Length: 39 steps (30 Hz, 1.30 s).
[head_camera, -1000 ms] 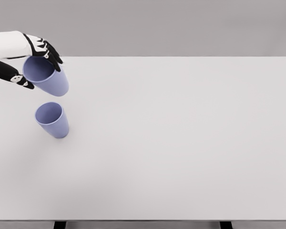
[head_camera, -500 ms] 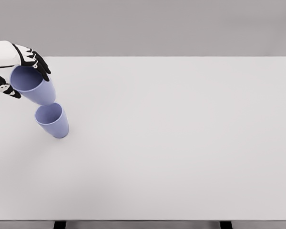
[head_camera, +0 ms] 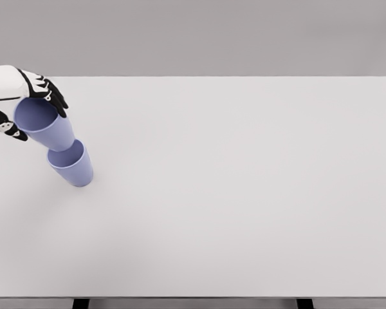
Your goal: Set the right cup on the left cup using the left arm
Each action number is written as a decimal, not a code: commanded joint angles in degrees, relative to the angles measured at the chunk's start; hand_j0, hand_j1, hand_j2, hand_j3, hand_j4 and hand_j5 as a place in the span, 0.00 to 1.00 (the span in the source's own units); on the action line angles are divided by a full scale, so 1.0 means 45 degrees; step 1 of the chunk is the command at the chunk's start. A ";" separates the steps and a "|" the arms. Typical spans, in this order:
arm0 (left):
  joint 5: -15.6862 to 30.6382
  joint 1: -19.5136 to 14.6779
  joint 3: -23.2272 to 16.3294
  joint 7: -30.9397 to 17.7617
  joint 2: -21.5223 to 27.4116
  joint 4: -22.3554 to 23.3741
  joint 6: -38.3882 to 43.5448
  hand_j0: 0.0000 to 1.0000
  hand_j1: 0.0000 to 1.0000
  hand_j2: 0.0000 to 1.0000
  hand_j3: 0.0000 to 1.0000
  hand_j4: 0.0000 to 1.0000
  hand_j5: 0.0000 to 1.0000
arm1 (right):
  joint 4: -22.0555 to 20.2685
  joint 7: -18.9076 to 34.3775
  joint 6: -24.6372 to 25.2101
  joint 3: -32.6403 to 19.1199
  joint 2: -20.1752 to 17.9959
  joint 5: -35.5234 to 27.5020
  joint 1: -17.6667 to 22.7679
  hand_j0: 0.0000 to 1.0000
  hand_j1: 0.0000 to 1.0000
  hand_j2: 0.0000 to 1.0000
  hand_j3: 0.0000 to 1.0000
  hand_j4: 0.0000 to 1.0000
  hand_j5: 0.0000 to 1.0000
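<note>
Pale counter (head_camera: 244,193), far-left corner in use. Left hand (head_camera: 26,106) grips the held cup (head_camera: 44,123) at its rim, fingers wrapped round it. Cup tilted, base pointing down-right into the mouth of the standing cup (head_camera: 72,165); bases apparently just entering, not seated. Right arm unseen.

Counter: a wide, pale grey counter (head_camera: 244,193) filled most of the view.
Legs: dark legs (head_camera: 81,303) showed at the bottom edge.
Wall: plain grey wall (head_camera: 212,35) behind.
Light: soft, even.
</note>
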 commanded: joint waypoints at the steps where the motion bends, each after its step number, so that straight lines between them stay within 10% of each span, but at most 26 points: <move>1: 0.0080 0.0000 0.0023 0.0008 0.0094 0.0000 0.0038 0.65 0.65 0.65 0.65 0.65 0.65 | -0.0012 0.0008 -0.0001 -0.0003 0.0000 0.0002 0.0000 1.00 1.00 1.00 1.00 1.00 1.00; 39: -0.0057 0.0488 0.0082 0.0008 -0.0140 0.0039 0.0038 0.65 0.65 0.65 0.65 0.65 0.65 | 0.0007 -0.0011 -0.0001 -0.0003 0.0000 0.0002 0.0000 1.00 1.00 1.00 1.00 1.00 1.00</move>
